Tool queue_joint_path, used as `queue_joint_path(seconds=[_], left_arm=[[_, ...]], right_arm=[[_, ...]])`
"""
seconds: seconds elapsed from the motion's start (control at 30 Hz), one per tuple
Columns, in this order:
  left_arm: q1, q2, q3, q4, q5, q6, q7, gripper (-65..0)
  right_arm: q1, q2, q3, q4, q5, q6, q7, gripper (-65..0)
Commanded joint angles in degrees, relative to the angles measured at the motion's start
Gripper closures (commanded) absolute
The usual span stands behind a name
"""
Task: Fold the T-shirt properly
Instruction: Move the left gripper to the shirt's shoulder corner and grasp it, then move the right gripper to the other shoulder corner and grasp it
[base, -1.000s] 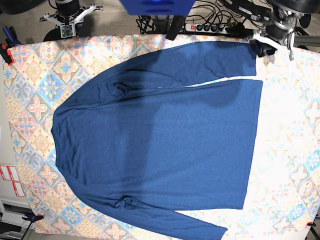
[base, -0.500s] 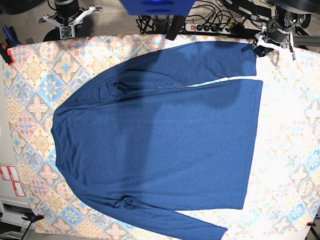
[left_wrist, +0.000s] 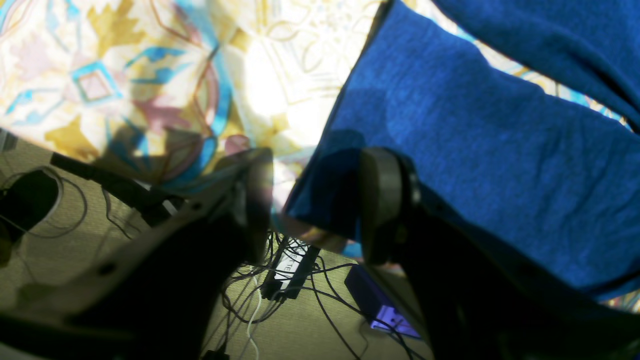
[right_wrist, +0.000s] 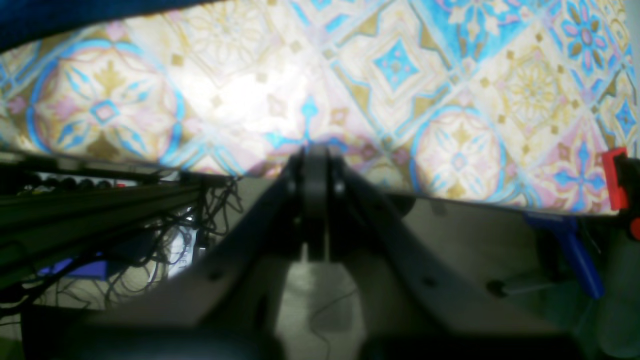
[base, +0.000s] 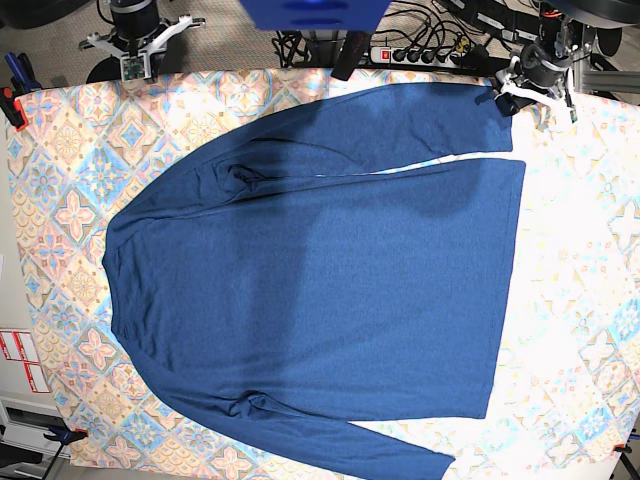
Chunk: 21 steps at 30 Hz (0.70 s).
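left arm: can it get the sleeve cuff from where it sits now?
Probably yes. The left gripper has its jaws apart, straddling the cuff corner of the T-shirt at the table edge; nothing lies between them but cloth.

The base view looks straight down on the whole worktop (base: 60, 200) from overhead. Each wrist view sits close behind its claw, low at the worktop's far edge, sharing the patterned cloth (right_wrist: 450, 75) with it.
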Motion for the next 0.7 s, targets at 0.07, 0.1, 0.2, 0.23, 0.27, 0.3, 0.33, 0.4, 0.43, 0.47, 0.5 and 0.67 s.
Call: queue_joint_path(seconds=[0.07,0.1,0.2,0.23,0.27,0.3,0.33,0.4,0.43,0.47,0.5,0.67], left_arm=[[0.36,0.07,2.31,0.11,-0.76,-0.58,2.71,-27.1],[0.36,0.07,3.02,0.11,-0.76,-0.58,2.71,-27.1],[0.63,0.07,4.69,0.55,-0.76,-0.58,2.71,-25.6],[0.72,0.07,5.13,0.91,-0.76,-0.58,2.71,-24.0],[0.80,0.07,5.65,1.26,-0.76,-0.58,2.62,-22.0],[0.89,0.07,6.09,1.34,-0.76,-0.58,2.62,-20.1],[0.89,0.07,6.62,1.34,-0.76,-0.58,2.62,-18.3],[0.89,0.07,7.15,1.34,-0.76,-0.58,2.62,-15.5],[0.89,0.07,7.15,1.34,-0.76,-0.58,2.62,-14.4],[0.89,0.07,7.15,1.34,-0.76,-0.58,2.62,-13.6],[0.89,0.07,7.15,1.34,-0.76,-0.58,2.62,-13.0],[0.89,-0.02,6.62,1.34,-0.76,-1.63,2.54,-6.1]], right_arm=[[-0.81,0.32,0.27,0.87,-0.08,-0.31,1.11,0.0],[-0.81,0.32,0.27,0.87,-0.08,-0.31,1.11,0.0],[-0.81,0.24,0.27,0.87,-0.08,-0.31,1.11,0.0],[-0.81,0.24,0.27,0.87,-0.08,-0.31,1.11,0.0],[-0.81,0.24,0.27,0.87,-0.08,-0.31,1.11,0.0],[-0.81,0.24,0.27,0.87,-0.08,-0.31,1.11,0.0],[-0.81,0.24,0.27,0.87,-0.08,-0.31,1.11,0.0],[-0.90,0.24,0.27,0.87,-0.08,-0.31,1.11,0.0],[-0.90,0.24,0.27,0.87,-0.08,-0.31,1.11,0.0],[-0.90,0.24,0.27,0.87,-0.08,-0.31,1.11,0.0],[-0.90,0.24,0.27,0.87,-0.08,-0.31,1.11,0.0],[-0.90,0.24,0.27,0.87,-0.08,-0.31,1.11,0.0]])
